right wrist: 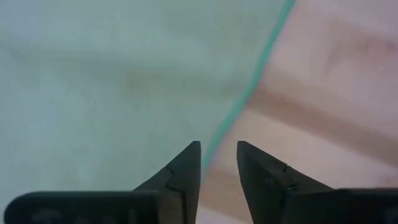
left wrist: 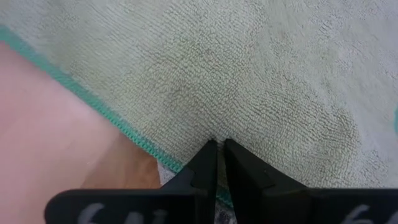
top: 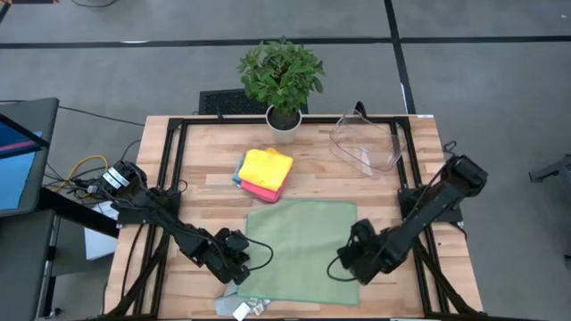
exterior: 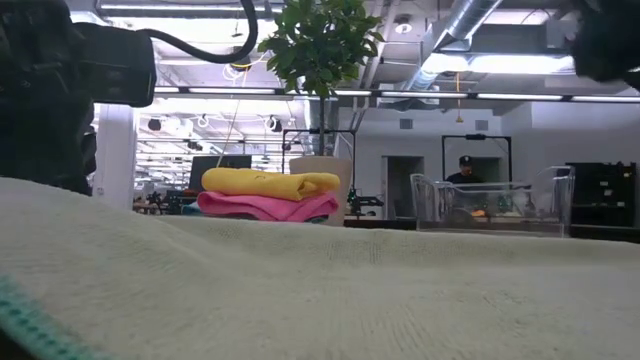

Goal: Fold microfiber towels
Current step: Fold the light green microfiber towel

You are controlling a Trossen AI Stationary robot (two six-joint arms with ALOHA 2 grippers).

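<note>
Grey floor crossed by dark seams surrounds the wooden table in the high view. A potted plant stands at the table's top center, and a laptop sits at the left edge. In the low view, ceiling ducts run upper right, above strip lights.

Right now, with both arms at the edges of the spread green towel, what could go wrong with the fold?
1. The left tool looks shut on the sage towel's hem, while the right tool stands open over the opposite edge; lifting now would likely raise one side only and skew the fold.
2. The right fingers straddle the hem, so closing might catch only a little cloth, which could slip.
</note>
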